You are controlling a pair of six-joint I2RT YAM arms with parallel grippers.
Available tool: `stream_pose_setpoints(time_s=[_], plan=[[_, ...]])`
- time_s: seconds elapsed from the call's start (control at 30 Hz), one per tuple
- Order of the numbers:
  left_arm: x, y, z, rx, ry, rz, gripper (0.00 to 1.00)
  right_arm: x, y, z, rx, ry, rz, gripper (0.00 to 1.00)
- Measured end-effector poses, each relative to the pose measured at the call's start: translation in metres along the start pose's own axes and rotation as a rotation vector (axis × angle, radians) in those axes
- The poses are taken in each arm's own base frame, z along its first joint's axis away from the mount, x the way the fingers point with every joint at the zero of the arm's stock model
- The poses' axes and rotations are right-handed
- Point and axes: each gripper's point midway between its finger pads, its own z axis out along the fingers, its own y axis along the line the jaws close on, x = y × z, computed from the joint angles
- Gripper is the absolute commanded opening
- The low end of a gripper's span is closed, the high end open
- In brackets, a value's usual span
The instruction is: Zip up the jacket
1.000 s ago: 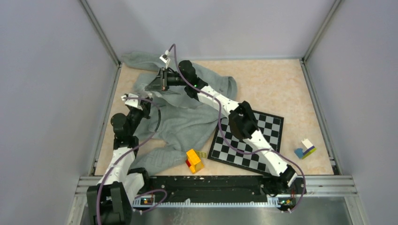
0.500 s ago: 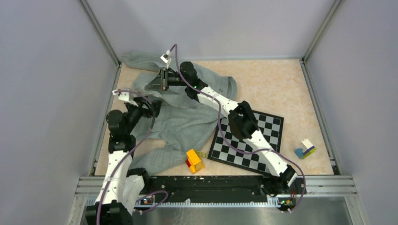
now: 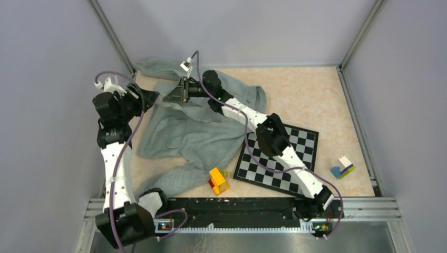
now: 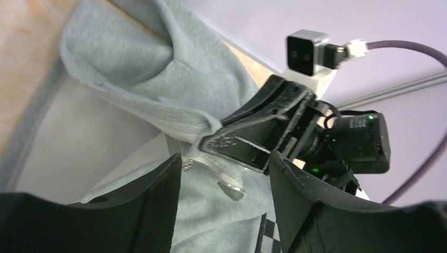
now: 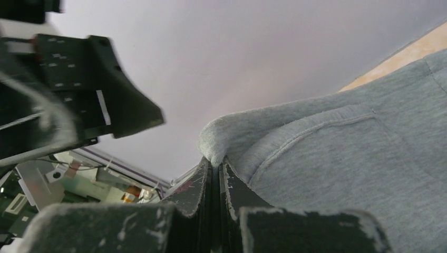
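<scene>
Left gripper point(image 3: 152, 98): far left of chessboard point(image 3: 298, 150), up near wall. Left wrist view shows fingers spread apart, nothing held.
Jacket point(image 3: 195, 134): rumpled, partly lifted off table by right gripper, just left of chessboard.
Zipper point(image 4: 224, 179): seen only in left wrist view, dangling under pinched fold.
Right gripper point(image 3: 176, 94): up and left of chessboard. Right wrist view shows fingers squeezed tight on jacket fold.

Even, diffuse overhead light; soft shadows; no glare. Overhead view sharp. Wrist views soft, near foreground blurred.
</scene>
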Motion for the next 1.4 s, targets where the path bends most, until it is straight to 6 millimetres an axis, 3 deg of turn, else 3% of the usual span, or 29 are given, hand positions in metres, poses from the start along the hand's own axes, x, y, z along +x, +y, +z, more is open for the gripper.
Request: stream_pose_setpoints(time_s=[0.17, 0.33, 0.63, 0.97, 1.1, 1.27, 1.4], plan=[[0.024, 0.016, 0.022, 0.083, 0.172, -0.138, 0.63, -0.001, 0.001, 0.000, -0.009, -0.003, -0.027, 0.00], [0.041, 0.015, 0.031, 0.156, 0.266, -0.216, 0.49, -0.001, 0.000, 0.000, -0.009, -0.002, -0.050, 0.00], [0.037, 0.016, 0.033, 0.181, 0.240, -0.135, 0.55, 0.000, -0.002, 0.000, -0.005, 0.000, -0.070, 0.00], [0.046, 0.025, 0.052, 0.129, 0.251, -0.180, 0.51, 0.001, -0.004, 0.000, 0.000, 0.004, -0.090, 0.00], [0.050, 0.021, 0.059, 0.118, 0.243, -0.162, 0.40, 0.000, -0.005, -0.001, 0.001, 0.003, -0.093, 0.00], [0.052, 0.021, 0.067, 0.100, 0.225, -0.126, 0.03, -0.009, -0.013, -0.008, 0.022, -0.011, -0.105, 0.00], [0.049, 0.023, 0.069, 0.089, 0.202, -0.093, 0.00, -0.013, -0.018, -0.012, 0.033, -0.019, -0.121, 0.01]])
